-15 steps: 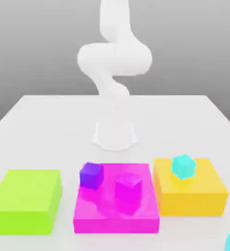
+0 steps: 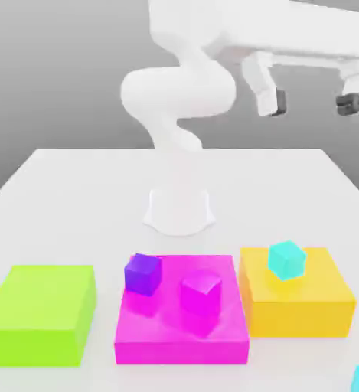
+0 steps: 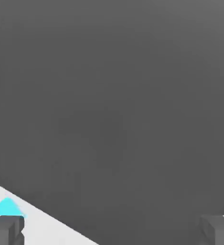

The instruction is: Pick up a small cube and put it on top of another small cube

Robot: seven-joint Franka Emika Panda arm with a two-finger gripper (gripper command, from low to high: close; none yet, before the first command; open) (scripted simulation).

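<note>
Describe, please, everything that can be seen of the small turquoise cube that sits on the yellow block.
The small turquoise cube is a plain, solid-looking block of one matte colour, slightly greenish, with lighter top and darker sides. It rests on the top face of the flat yellow block, toward its back edge, turned so that a corner faces the camera. It looks slightly tilted. Only the yellow block touches it; the open gripper hangs high above, well apart from it.
</note>
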